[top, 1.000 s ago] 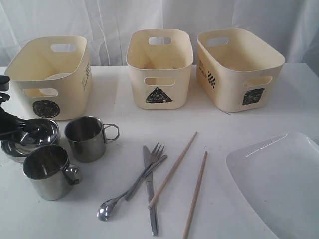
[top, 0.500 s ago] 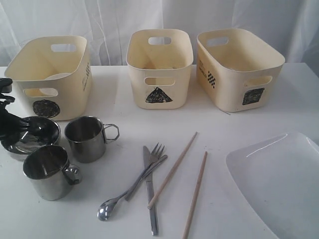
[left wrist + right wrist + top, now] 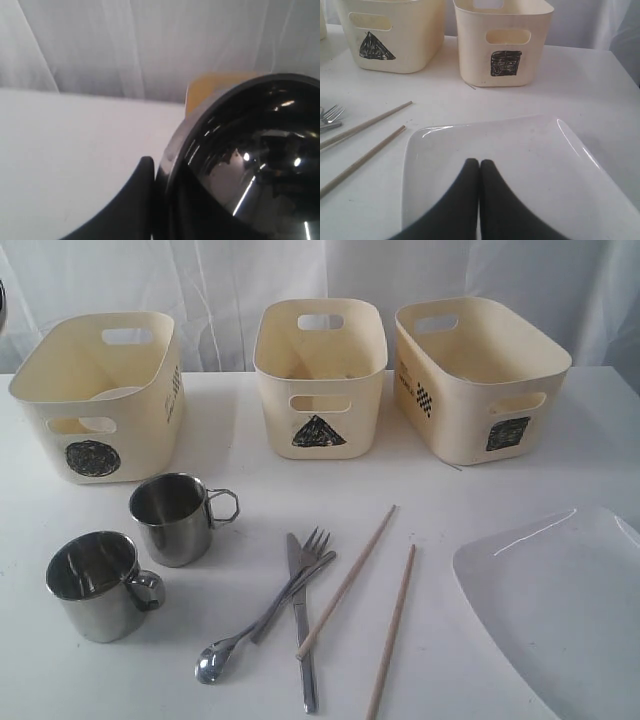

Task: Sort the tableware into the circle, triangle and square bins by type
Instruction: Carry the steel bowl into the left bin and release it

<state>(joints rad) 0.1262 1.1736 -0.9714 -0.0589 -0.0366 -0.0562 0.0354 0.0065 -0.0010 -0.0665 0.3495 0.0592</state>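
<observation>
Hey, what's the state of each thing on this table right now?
Steel bowl: gripped by left gripper, off the table.
Right gripper: shut.
Steel mugs: upright, empty.
Fork, knife, spoon: lying overlapped.
Chopsticks: lying apart.
White plate: flat, empty.
Circle bin: holds white bowl.
Triangle bin, square bin: upright.

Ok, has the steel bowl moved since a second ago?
Yes. The steel bowl has left its place in front of the circle bin; the left gripper holds its rim, lifted off the table.
</observation>
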